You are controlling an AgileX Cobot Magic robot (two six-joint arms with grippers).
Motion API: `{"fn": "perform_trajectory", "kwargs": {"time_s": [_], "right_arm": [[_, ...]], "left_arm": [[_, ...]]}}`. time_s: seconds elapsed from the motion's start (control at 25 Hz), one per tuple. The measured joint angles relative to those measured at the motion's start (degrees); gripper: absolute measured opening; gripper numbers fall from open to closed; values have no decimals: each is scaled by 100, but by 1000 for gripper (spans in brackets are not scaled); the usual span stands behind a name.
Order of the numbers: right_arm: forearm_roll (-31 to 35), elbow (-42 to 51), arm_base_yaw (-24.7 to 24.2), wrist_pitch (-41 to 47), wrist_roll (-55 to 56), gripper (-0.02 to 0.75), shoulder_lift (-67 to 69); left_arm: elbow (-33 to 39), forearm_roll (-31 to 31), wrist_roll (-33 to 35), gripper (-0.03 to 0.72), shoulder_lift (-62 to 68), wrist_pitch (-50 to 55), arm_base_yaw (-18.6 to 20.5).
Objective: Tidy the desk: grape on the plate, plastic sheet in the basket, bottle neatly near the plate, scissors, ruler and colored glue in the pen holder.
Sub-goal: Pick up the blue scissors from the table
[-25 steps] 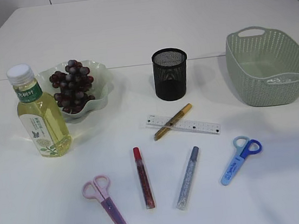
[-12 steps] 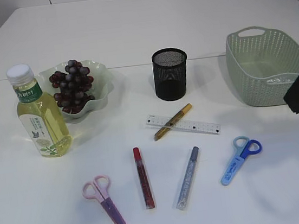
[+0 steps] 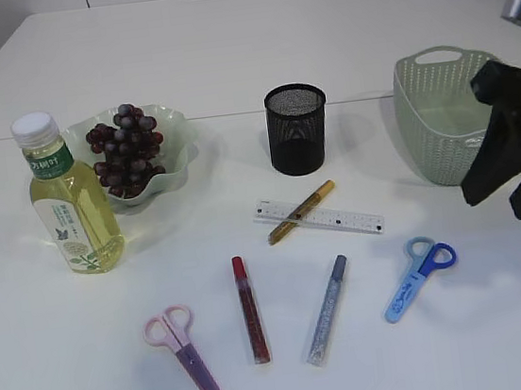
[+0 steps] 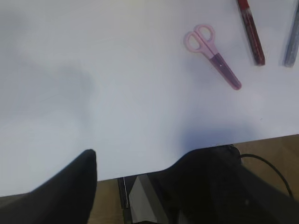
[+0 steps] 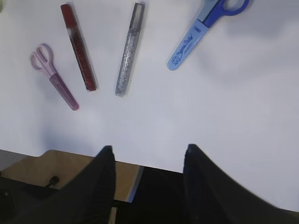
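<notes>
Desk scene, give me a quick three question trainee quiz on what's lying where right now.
1. True or false: the gold glue pen lies across the ruler.
2. Which item lies nearest the right hand? A: pink scissors; B: blue scissors; C: bottle.
3. Fill in: the grapes are on the ____.

Key: 1 true. 2 B. 3 plate.
</notes>
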Motion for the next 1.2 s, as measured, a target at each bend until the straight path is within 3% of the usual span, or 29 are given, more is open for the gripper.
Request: {"fn": "perform_trajectory", "kwargs": {"time_s": [0.24, 0.4, 0.6, 0.68, 0.92, 1.2], "right_arm": [[67, 1, 0, -630, 89, 385, 95], [-52, 1, 67, -1234, 864, 385, 93], [-1761, 1, 892, -1578, 2934, 385, 257], [-2022, 1, 1168, -1521, 3424, 385, 568], [-1799, 1, 1255, -1525, 3790, 385, 1618], [-1735, 1, 1255, -1791, 3799, 385, 1902]], "left_arm": [[0, -110, 0, 547, 5, 35, 0], [-9, -120, 24, 546, 5, 45, 0], [-9, -120, 92, 543, 5, 45, 0], [-9, -120, 101, 543, 5, 45, 0], [-9, -120, 118, 543, 5, 45, 0], [-9, -50, 127, 543, 5, 45, 0]]}}
